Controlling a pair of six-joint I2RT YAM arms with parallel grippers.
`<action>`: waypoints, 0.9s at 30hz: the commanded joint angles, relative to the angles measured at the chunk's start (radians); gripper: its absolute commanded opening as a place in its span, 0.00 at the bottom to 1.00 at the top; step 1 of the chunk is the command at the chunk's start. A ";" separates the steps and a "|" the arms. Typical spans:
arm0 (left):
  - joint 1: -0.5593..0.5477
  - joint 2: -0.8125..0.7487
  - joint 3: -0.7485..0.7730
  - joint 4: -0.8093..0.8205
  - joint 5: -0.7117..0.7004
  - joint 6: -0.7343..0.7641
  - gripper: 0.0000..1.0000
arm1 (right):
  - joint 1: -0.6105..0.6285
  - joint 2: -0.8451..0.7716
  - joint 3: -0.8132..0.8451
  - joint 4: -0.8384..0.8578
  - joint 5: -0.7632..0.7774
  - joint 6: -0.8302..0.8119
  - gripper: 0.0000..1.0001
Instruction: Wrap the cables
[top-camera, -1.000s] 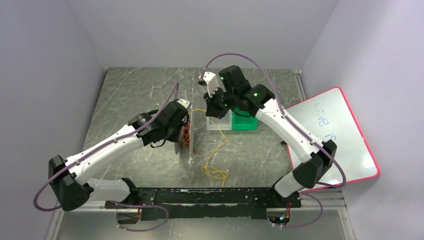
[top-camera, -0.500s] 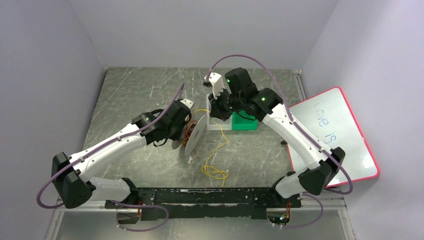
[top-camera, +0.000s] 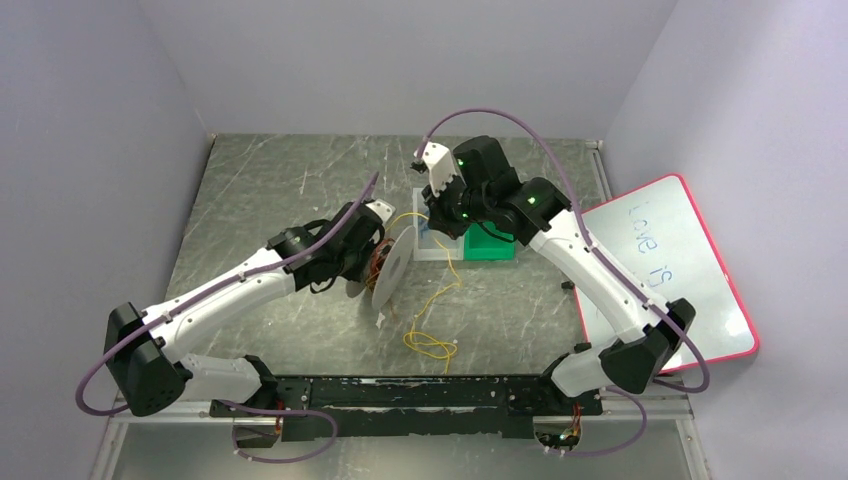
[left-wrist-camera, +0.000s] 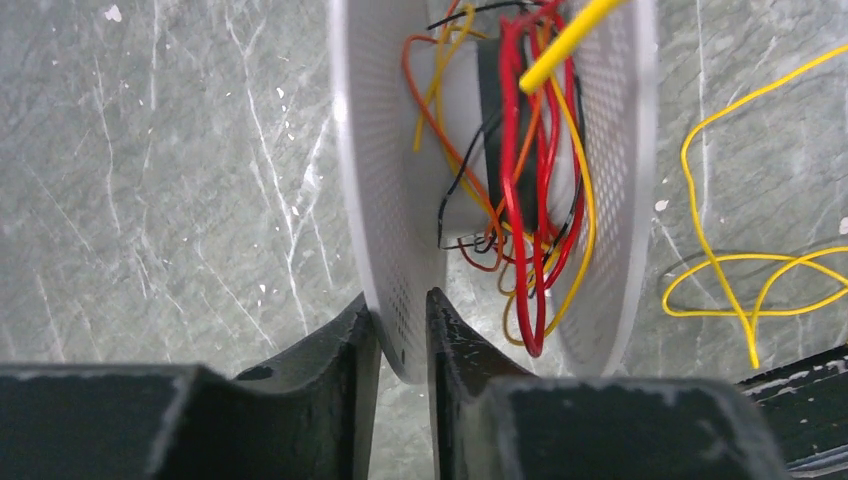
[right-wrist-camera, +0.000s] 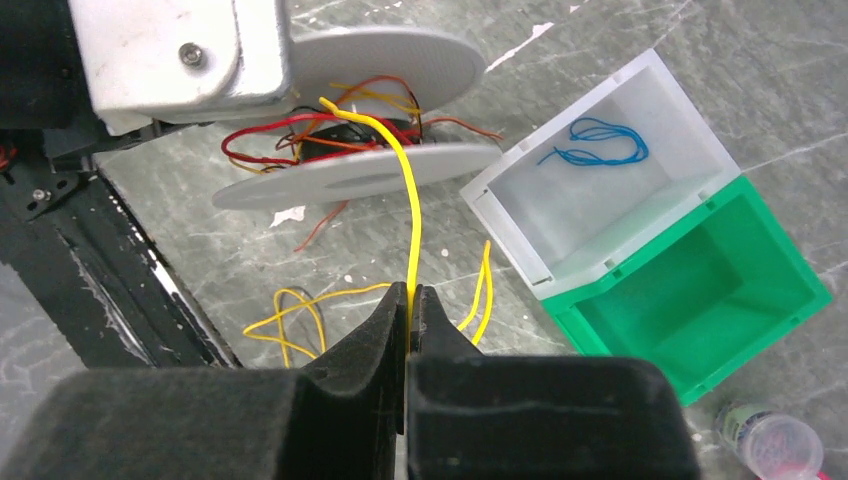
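From the top camera, gives the whole layout: left gripper (top-camera: 373, 266) at a white reel (top-camera: 392, 266) standing on edge near the middle of the table (top-camera: 260, 190), right gripper (top-camera: 437, 231) just behind the reel and over a white bin (top-camera: 426, 254), with a green bin (top-camera: 492, 246) touching the white one on its right side and a whiteboard (top-camera: 668, 270) at the right edge of the table. Shows also the yellow cable (top-camera: 432, 343) going from the reel down to loose loops on the table, near the arm bases. Cannot tell from this height how either pair of fingers stands. From the left wrist, brings close what the top view hides: the cables (left-wrist-camera: 522, 160), red, orange, yellow and some black, wound loosely around the hub of the reel between two perforated discs. Finds the left fingers (left-wrist-camera: 335, 350) nearly together, clamped on the lower rim of one disc, one finger on each face. Catches also the yellow loops lying flat on the table beside the reel. From the right wrist, adds the inside of the white bin, holding a small blue wire coil (right-wrist-camera: 595, 140), and a small bottle (right-wrist-camera: 770, 445) near the green bin at the corner of the frame. Shows the right fingers (right-wrist-camera: 370, 330) pressed together on the yellow cable, pinching it a little away from the reel, with the strand rising from the fingertips and curving over into the wound bundle.
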 joint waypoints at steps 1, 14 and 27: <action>-0.005 -0.024 -0.024 0.054 0.027 0.037 0.30 | -0.001 0.024 0.021 -0.012 0.045 -0.045 0.00; -0.005 -0.040 -0.037 0.075 0.004 0.029 0.42 | -0.002 0.118 0.062 0.004 -0.099 -0.073 0.00; -0.005 -0.122 -0.083 0.174 0.058 0.038 0.51 | -0.002 0.218 0.127 -0.041 -0.251 -0.069 0.00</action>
